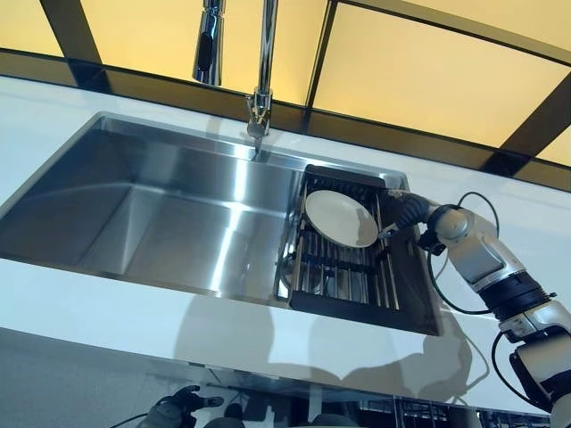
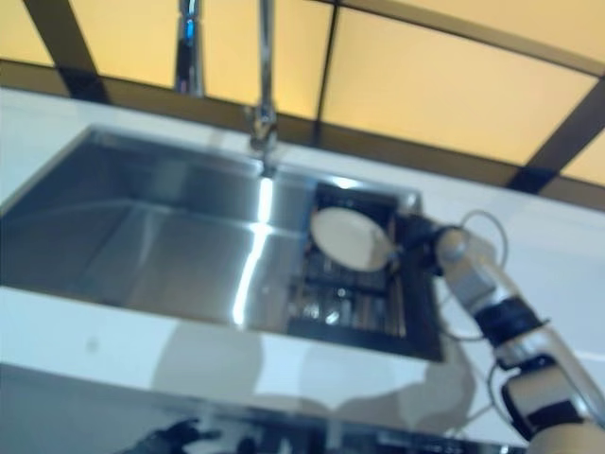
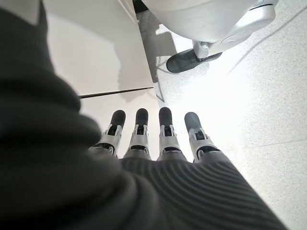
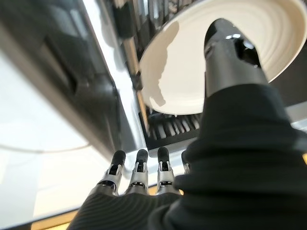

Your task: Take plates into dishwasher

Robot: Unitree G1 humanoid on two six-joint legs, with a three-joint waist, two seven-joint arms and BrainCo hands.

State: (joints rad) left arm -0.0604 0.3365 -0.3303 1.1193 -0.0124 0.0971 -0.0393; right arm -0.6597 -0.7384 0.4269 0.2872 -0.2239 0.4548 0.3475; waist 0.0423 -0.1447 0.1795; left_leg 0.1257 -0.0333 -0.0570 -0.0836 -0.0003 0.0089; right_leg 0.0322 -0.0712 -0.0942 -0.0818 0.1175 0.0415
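Observation:
A white round plate [image 1: 341, 218] is tilted over the black dish rack [image 1: 343, 283] at the right end of the steel sink [image 1: 169, 209]. My right hand [image 1: 406, 210] reaches in from the right and is open at the plate's right edge. In the right wrist view its thumb [image 4: 231, 52] is in front of the plate's face [image 4: 182, 72] and its fingers [image 4: 139, 175] lie below the plate. My left hand [image 1: 174, 410] hangs low below the counter's front edge. In the left wrist view its fingers [image 3: 148, 136] are straight and hold nothing.
A tall faucet [image 1: 261, 89] stands behind the sink's middle. White counter [image 1: 107, 303] runs along the front and right of the sink. The rack holds several upright bars. A window [image 1: 419, 71] lies behind the counter.

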